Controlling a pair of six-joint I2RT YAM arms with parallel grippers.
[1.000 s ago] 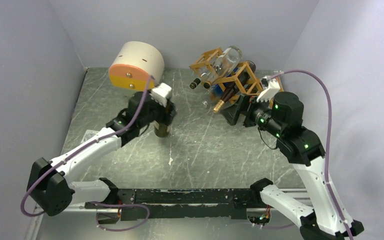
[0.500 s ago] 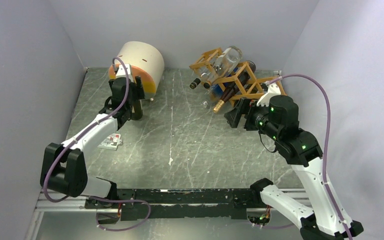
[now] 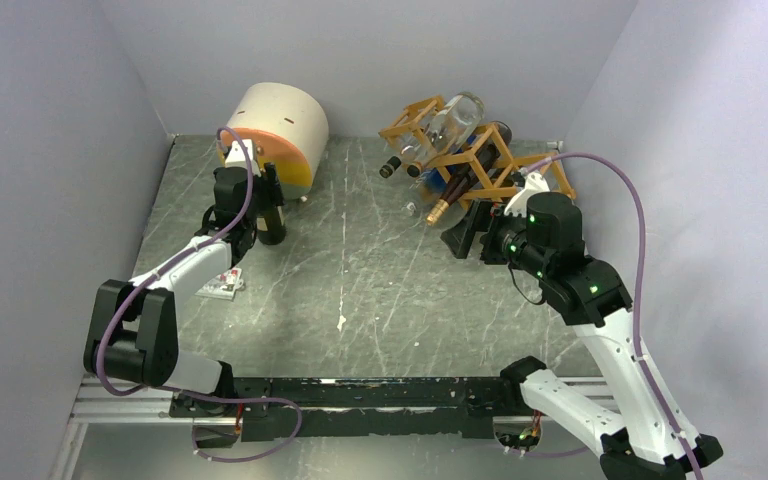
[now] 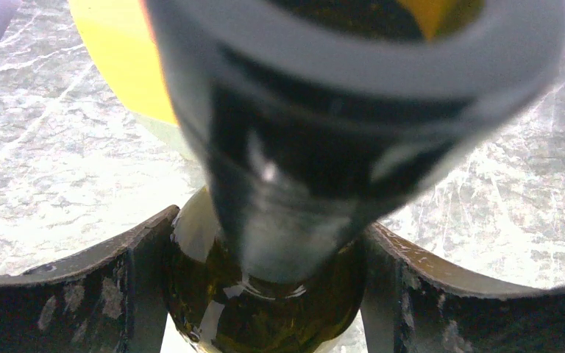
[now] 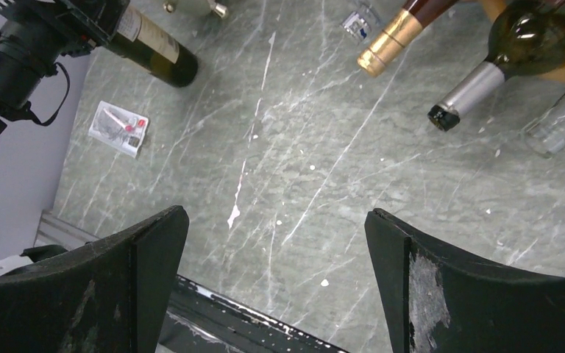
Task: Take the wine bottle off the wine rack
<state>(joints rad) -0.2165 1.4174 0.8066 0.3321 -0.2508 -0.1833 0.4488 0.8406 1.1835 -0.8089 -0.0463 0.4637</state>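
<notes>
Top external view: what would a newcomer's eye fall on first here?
The orange-tan wooden lattice wine rack at the far right, with several bottles lying in it. Then the dark green glass wine bottle clamped in the left gripper at the far left, before a cream and orange cylinder.

My bench [image 3: 380,290] is a grey-green stone-patterned slab, scratched pale all over and flecked with white specks [image 3: 341,322] near its middle. In the far left corner a fat cylinder [image 3: 272,128] lies on its side, cream round the body, with an orange and yellow end face turned toward me. A small flat packet [image 3: 222,284] with red marks lies on the left part of the bench, near the left wall [image 3: 50,150]. At the far right I see a gold-foiled bottle neck [image 3: 438,211] pointing down toward the slab and a clear glass bottle [image 3: 460,112] above it. Plain lilac-grey walls close in three sides, and a metal rail [image 3: 360,392] runs along the near edge.
</notes>
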